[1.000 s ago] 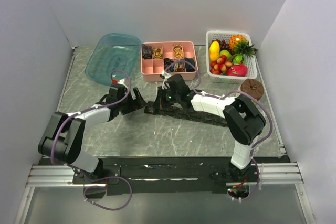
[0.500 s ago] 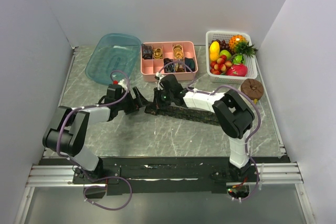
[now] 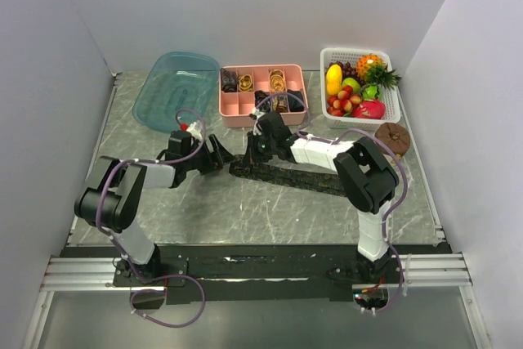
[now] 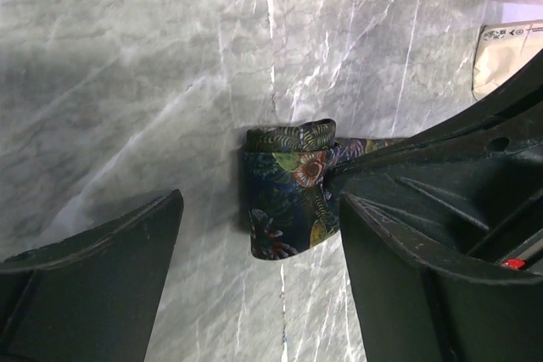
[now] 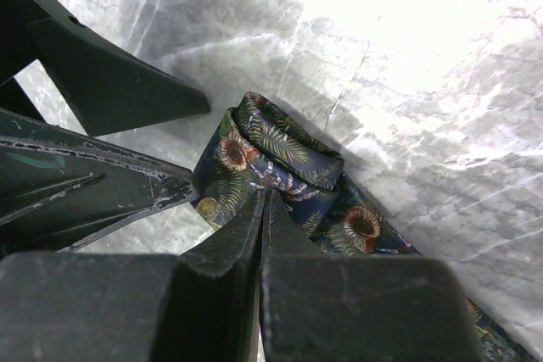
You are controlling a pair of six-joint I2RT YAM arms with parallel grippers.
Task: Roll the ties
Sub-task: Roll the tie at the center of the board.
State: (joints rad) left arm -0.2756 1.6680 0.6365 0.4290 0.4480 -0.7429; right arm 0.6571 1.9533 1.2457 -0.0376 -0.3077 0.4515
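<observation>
A dark navy tie (image 3: 286,176) with a leaf-and-flower print lies as a strip across the table, its left end folded over into a short roll (image 4: 288,192). My right gripper (image 5: 263,197) is shut on that rolled end (image 5: 284,154), pinching the fold; in the top view it is at the strip's left end (image 3: 255,153). My left gripper (image 4: 261,209) is open, its fingers (image 4: 102,277) on either side of the rolled end without touching it; in the top view it sits just left of the tie (image 3: 216,155).
A pink divided tray (image 3: 237,105) with several rolled ties stands behind the grippers. A blue plastic tub (image 3: 176,87) is at the back left, a white basket of fruit (image 3: 391,100) at the back right, a brown round object (image 3: 392,135) in front of it.
My left gripper has moved slightly right, closer to the tie's folded end. My right gripper has lowered a little at the tie's end. The strip lies as before.
</observation>
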